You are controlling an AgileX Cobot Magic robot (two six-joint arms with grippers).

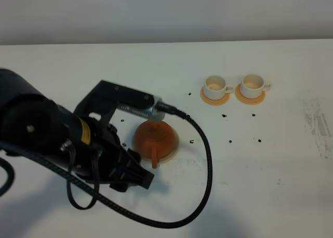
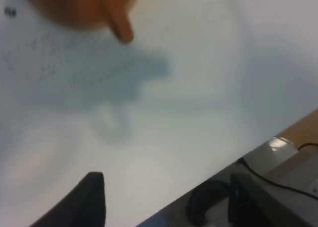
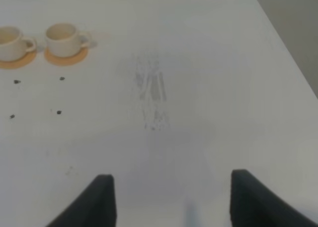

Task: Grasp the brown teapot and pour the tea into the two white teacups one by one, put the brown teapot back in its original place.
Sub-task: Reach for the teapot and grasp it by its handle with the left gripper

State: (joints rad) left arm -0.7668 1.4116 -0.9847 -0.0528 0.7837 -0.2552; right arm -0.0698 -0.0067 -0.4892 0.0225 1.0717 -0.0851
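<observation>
The brown teapot (image 1: pixel 153 136) sits upright on its round tan coaster (image 1: pixel 173 147) left of the table's middle, one stub pointing at the front edge. My left gripper (image 1: pixel 139 176) hovers just in front of it, apart from it and open. In the blurred left wrist view the teapot (image 2: pixel 79 8) lies ahead of the left gripper (image 2: pixel 168 176), and nothing is between the fingers (image 2: pixel 92 197). The two white teacups (image 1: pixel 216 85) (image 1: pixel 253 83) stand side by side at the back right. My right gripper (image 3: pixel 172 175) is open over bare table, with the teacups (image 3: pixel 62 38) (image 3: pixel 10 42) far off.
Each cup rests on a small orange coaster (image 1: pixel 215 98) (image 1: pixel 250 96). A thick black cable (image 1: pixel 207 160) loops from the left arm across the table just right of the teapot. Dark specks (image 1: pixel 229 141) and grey scuffs (image 1: pixel 316 122) mark the surface. The table's edge (image 2: pixel 233 160) has equipment beyond it.
</observation>
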